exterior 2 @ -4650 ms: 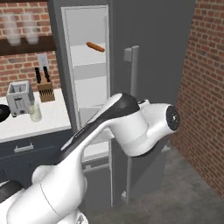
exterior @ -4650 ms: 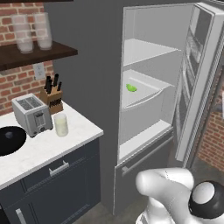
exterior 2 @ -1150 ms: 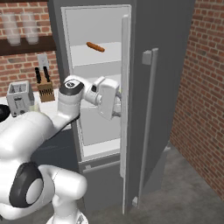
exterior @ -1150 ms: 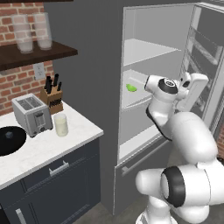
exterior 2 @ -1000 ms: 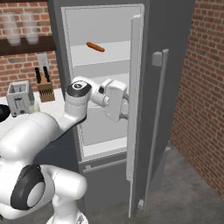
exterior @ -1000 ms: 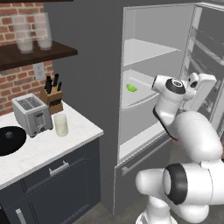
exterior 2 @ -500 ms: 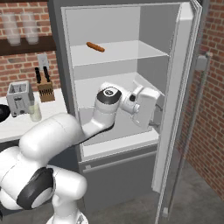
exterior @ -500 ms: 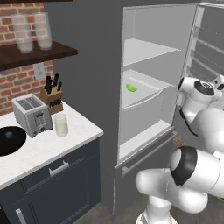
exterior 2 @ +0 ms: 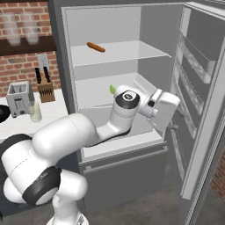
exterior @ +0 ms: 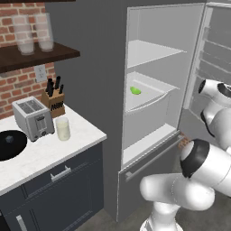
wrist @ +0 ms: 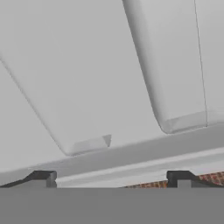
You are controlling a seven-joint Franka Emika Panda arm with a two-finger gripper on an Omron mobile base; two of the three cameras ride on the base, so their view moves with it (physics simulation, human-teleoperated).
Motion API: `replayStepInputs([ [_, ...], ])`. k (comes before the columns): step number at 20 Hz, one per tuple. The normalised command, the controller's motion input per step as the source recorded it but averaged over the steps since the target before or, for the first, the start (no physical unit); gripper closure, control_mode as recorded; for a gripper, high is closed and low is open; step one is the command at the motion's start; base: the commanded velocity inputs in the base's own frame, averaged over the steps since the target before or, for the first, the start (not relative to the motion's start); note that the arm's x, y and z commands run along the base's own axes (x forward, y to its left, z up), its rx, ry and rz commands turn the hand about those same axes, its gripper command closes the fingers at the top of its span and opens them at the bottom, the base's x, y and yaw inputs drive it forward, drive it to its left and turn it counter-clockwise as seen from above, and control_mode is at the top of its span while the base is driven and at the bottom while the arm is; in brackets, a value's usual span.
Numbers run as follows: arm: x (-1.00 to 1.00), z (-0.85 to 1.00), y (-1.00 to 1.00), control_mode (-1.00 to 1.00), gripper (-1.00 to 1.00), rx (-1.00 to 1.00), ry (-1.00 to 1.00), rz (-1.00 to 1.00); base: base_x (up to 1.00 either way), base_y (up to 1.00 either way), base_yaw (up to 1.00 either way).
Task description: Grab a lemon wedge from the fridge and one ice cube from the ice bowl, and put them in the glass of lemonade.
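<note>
- The lemon wedge (exterior: 135,90) lies on the middle fridge shelf (exterior: 149,97), at the centre of the left base view; in the right base view it peeks out just above the arm's wrist.
- The fridge (exterior 2: 132,79) door (exterior 2: 202,110) now stands wide open at the right of both base views; a second ago it was only partly swung, with the hand against it. The way to the wedge looks open, so reaching in is likely the next step.
- The claw (exterior 2: 172,119) is at centre right of the right base view, close to the door's inner racks, its fingertips (wrist: 43,178) spread as wide as they go and pinching nothing.
- The glass of lemonade (exterior: 62,128) stands on the worktop (exterior: 54,149) at the left, beside the toaster (exterior: 32,118), with the ice bowl (exterior: 10,144) at the far left edge.
- An orange-brown stick (exterior 2: 96,47) lies on the top shelf, well apart from the wedge.
- The arm must swing back from the door; its own wrist and forearm sit in front of the shelves and may crowd the reach.
</note>
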Motion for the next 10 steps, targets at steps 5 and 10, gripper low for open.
replayStepInputs([
  [5, -0.05, 0.08, 0.03, -1.00, -1.00, 0.00, -0.11, 0.00, 0.00, 0.00, 0.00],
  [10, -0.08, 0.34, 0.41, -1.00, -1.00, 0.00, -0.16, 0.00, 0.00, 0.00, 0.00],
])
